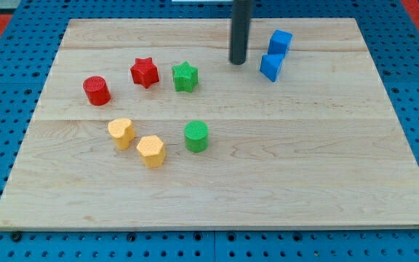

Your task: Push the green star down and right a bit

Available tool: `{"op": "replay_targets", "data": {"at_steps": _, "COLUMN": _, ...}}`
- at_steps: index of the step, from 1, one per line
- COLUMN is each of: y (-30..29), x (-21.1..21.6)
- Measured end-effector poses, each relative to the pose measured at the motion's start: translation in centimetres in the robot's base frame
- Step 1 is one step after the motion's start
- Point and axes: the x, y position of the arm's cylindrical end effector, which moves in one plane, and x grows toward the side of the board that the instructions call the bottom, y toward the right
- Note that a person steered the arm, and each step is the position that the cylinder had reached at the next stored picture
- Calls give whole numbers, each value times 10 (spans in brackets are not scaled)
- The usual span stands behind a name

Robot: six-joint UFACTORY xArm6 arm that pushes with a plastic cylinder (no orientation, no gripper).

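my tip [238,62] sits near the view's top of the board [340,182]. A cube and a triangular block [276,53] just to its right. Two stars [164,74] well to its left, a cylinder [97,90] beyond them. Second cylinder [196,136] and two more blocks [137,141] below-left, well apart from it.

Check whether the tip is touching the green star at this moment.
Apart. The camera view shows bare wood between my tip and the green star; the tip stands to the star's upper right.

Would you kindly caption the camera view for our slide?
My tip rests up and right of the green star block, left of two blue blocks, on the wooden board.
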Motion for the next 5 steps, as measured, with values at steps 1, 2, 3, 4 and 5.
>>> {"op": "replay_targets", "data": {"at_steps": 1, "y": 48, "x": 46}}
{"op": "replay_targets", "data": {"at_steps": 2, "y": 96, "x": 26}}
{"op": "replay_targets", "data": {"at_steps": 3, "y": 83, "x": -4}}
{"op": "replay_targets", "data": {"at_steps": 4, "y": 84, "x": 7}}
{"op": "replay_targets", "data": {"at_steps": 5, "y": 45, "x": 35}}
